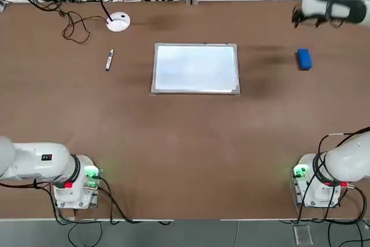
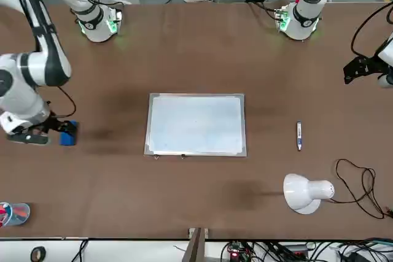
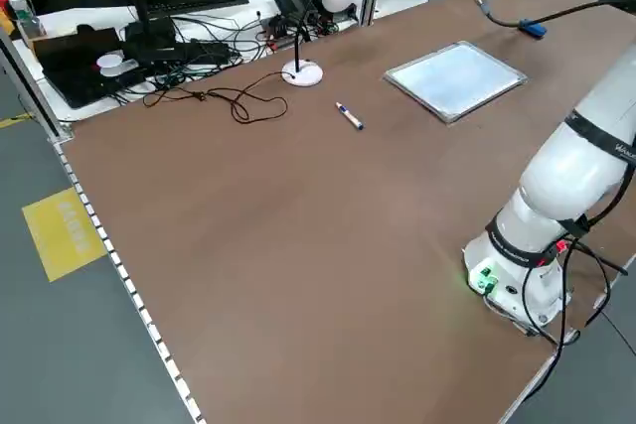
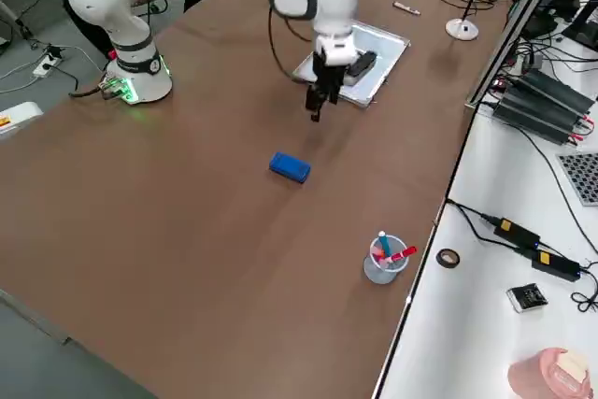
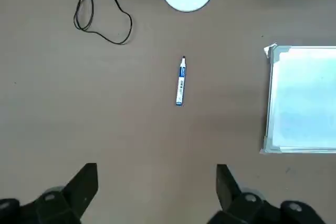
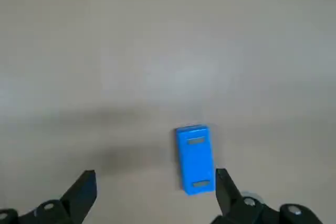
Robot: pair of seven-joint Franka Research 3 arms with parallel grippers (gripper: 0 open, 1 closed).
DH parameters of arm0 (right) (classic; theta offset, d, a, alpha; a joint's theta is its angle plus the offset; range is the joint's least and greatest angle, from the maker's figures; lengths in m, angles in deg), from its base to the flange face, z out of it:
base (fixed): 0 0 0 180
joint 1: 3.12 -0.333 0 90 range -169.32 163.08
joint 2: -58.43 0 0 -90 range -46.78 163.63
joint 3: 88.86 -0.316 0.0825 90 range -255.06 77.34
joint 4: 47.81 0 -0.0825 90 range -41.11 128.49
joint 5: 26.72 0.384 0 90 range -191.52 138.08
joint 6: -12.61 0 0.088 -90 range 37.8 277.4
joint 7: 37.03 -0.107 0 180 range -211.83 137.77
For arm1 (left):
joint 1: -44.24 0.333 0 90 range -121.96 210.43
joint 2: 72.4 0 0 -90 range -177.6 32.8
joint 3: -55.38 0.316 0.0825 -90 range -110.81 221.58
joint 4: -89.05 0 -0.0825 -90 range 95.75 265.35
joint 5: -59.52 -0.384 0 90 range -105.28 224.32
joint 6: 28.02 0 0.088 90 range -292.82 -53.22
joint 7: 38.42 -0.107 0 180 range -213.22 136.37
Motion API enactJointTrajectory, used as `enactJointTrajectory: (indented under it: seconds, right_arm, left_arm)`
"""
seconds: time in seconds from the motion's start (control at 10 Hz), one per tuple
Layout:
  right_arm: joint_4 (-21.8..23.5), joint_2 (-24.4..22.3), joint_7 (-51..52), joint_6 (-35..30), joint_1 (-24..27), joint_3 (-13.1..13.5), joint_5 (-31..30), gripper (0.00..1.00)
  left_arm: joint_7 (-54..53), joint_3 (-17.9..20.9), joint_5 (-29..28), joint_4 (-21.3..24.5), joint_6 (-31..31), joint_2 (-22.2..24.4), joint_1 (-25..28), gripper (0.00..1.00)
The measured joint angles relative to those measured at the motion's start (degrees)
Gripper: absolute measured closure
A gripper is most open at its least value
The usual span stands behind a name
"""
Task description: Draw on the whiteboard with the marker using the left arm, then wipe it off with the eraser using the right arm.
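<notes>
The whiteboard [image 1: 195,69] lies flat mid-table, its surface blank. To its left lies the marker [image 1: 108,60], capped. My left gripper [image 5: 156,190] hangs open high above the table, short of the marker [image 5: 180,82], nothing between its fingers. The blue eraser [image 1: 304,59] lies to the right of the board. My right gripper [image 6: 154,190] hovers open above the table, and the eraser [image 6: 195,158] lies just inside one finger [image 6: 224,184], below it and not touched.
A white desk lamp [image 1: 118,22] with a looping black cable [image 1: 75,27] stands at the far left, beyond the marker. A clear cup [image 4: 383,260] with pens stands near the far right edge. Both arm bases [image 1: 75,180] sit at the near edge.
</notes>
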Motion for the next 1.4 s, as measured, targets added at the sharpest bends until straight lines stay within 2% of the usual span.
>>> enactJointTrajectory:
  seconds: [0.3,0.5,1.0,1.4]
  right_arm:
    - [-11.4,-0.1,6.7,-11.1,2.0,0.4,0.6,0.00]
    - [-16.0,-0.1,9.5,-15.3,3.9,0.5,2.7,0.00]
    - [-24.6,-0.3,5.1,-28.8,3.9,0.3,6.7,0.00]
    - [-26.3,-3.7,0.3,-32.6,2.5,0.2,8.1,0.00]
  left_arm:
    - [0.0,-0.1,0.0,-0.2,0.0,0.1,-0.1,0.00]
    - [-0.1,-0.1,0.0,-0.7,0.0,0.1,0.0,0.00]
    - [-0.1,-0.1,0.0,-1.2,0.0,0.1,0.0,0.00]
    - [-0.1,-0.1,0.0,-1.4,0.1,0.2,0.0,0.00]
